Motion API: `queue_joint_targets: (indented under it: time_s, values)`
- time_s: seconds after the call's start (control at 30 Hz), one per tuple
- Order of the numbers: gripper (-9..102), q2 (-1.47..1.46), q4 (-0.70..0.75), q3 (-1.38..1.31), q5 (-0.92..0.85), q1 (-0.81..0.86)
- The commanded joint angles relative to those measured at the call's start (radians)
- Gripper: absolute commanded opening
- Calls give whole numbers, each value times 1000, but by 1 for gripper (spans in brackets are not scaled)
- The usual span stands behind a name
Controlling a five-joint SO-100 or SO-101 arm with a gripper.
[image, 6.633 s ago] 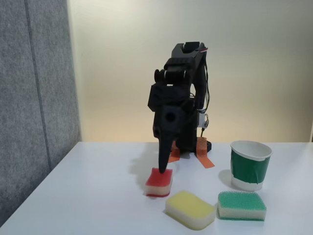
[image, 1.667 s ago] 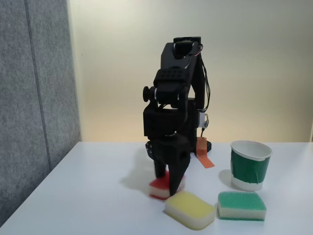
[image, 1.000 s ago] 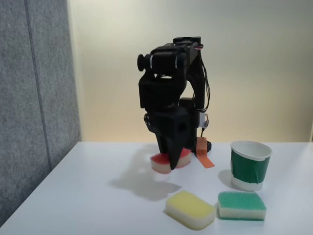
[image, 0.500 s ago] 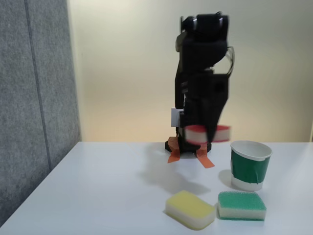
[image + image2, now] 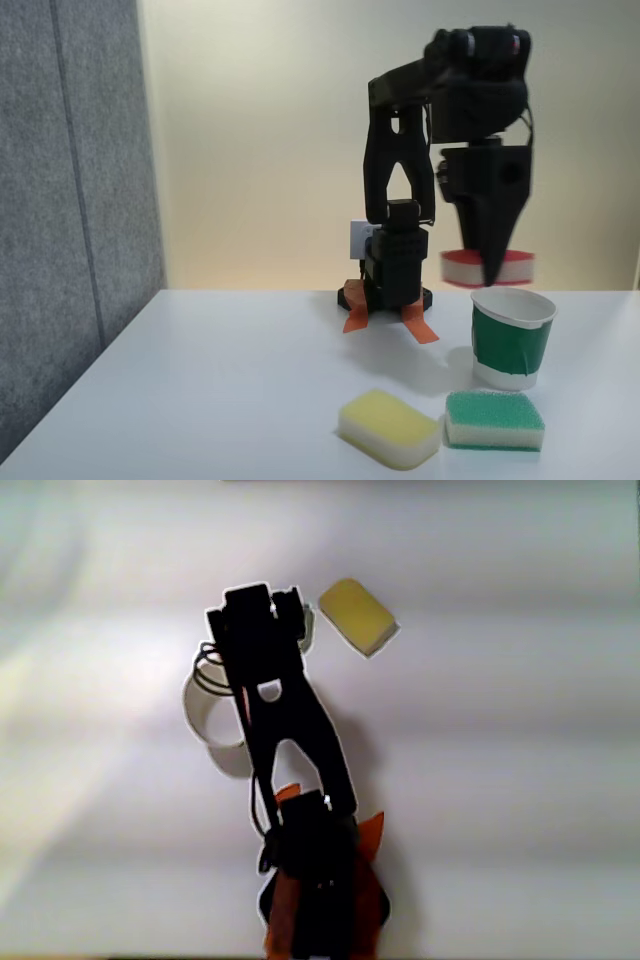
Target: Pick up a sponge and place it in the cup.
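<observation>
The matte black, blocky plastic arm [image 5: 400,130] has a forked upper link with a triangular gap. Thin dark cables [image 5: 208,670] loop beside its wrist. Its base [image 5: 392,270] carries a small white label and sits on orange tape strips [image 5: 418,325]

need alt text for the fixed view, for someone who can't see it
A black robot arm's gripper holds a red-topped sponge in the air just above a green paper cup on a white table. A yellow sponge and a green-topped sponge lie side by side in front of the cup.
</observation>
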Motion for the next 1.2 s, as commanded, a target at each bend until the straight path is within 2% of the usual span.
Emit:
queue_joint_targets:
  time_s: [0.0, 0.37, 1.0, 1.17]
  values:
    - [0, 84, -37, 61, 52, -38]
    - [0, 178, -150, 238, 186, -114]
    - [0, 164, -181, 253, 319, -225]
    - [5, 156, -189, 247, 334, -238]
